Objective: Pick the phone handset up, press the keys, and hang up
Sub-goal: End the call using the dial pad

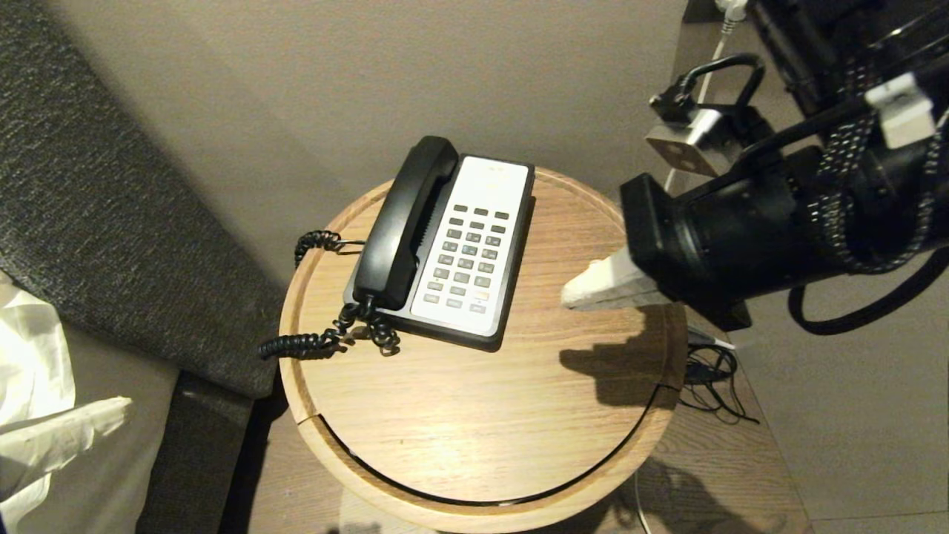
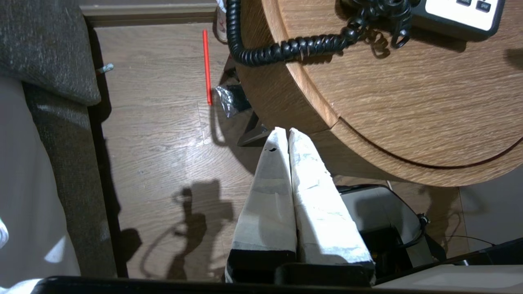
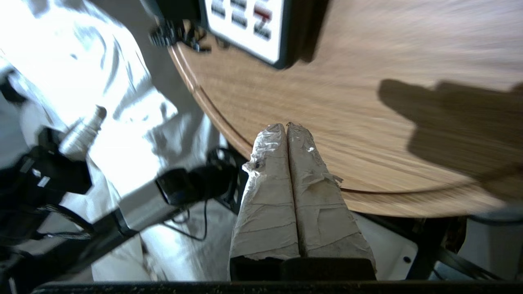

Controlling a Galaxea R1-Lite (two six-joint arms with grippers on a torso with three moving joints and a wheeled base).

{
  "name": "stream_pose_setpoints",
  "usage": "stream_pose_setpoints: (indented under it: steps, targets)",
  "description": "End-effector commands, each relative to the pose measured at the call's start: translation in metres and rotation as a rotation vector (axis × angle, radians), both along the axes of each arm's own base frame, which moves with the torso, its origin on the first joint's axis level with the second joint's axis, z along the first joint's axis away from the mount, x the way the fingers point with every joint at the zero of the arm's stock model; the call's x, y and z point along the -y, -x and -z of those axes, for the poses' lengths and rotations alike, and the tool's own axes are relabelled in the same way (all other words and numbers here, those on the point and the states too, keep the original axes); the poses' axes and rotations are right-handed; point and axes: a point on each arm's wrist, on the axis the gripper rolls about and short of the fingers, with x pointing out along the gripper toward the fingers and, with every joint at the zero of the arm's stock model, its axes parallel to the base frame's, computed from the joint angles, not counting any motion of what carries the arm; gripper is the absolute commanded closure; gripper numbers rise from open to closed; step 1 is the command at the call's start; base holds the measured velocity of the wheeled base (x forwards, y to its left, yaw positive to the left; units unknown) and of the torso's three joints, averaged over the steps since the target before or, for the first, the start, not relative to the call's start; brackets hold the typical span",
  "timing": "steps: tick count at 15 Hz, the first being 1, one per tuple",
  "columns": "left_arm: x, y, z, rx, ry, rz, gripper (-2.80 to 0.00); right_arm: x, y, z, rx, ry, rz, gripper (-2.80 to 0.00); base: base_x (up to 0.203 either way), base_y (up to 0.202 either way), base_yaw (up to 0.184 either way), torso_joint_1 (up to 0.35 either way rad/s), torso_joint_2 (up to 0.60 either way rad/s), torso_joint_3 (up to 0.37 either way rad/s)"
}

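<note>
The black phone handset (image 1: 404,222) lies in its cradle on the left side of the black-and-white phone base (image 1: 474,245), on a round wooden table (image 1: 474,415). Its black coiled cord (image 1: 326,337) trails off the table's left edge and also shows in the left wrist view (image 2: 294,47). The dark grey keys (image 1: 467,256) sit in rows on the white faceplate; a few show in the right wrist view (image 3: 245,16). My right gripper (image 1: 567,297) is shut and empty, above the table to the right of the phone; it also shows in the right wrist view (image 3: 286,126). My left gripper (image 1: 122,406) is shut and empty, low at the left beside the table, also seen in the left wrist view (image 2: 284,131).
A dark grey upholstered seat (image 1: 111,208) stands left of the table. A white cloth (image 1: 30,356) lies at the far left. Loose black cables (image 1: 712,378) lie on the floor by the table's right edge. A red stick (image 2: 207,67) lies on the wooden floor.
</note>
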Motion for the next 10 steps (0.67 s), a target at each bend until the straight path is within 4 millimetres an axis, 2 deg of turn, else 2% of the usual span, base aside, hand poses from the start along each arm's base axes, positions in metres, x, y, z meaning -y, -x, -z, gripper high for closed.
stream_pose_setpoints:
  steps: [1, 10]
  targets:
    - [-0.001, 0.001, 0.003, -0.007, -0.002, -0.002, 0.0, -0.024, -0.009, 0.018, -0.042, 0.038, -0.031, 0.0, 0.0, 0.0, 0.0, 0.0, 0.0, 0.0]
    - [-0.001, 0.002, 0.008, -0.021, -0.001, 0.008, 0.0, -0.047, -0.027, 0.027, -0.008, -0.004, -0.048, 0.0, 0.0, 0.0, 0.0, 0.0, 0.0, 0.0]
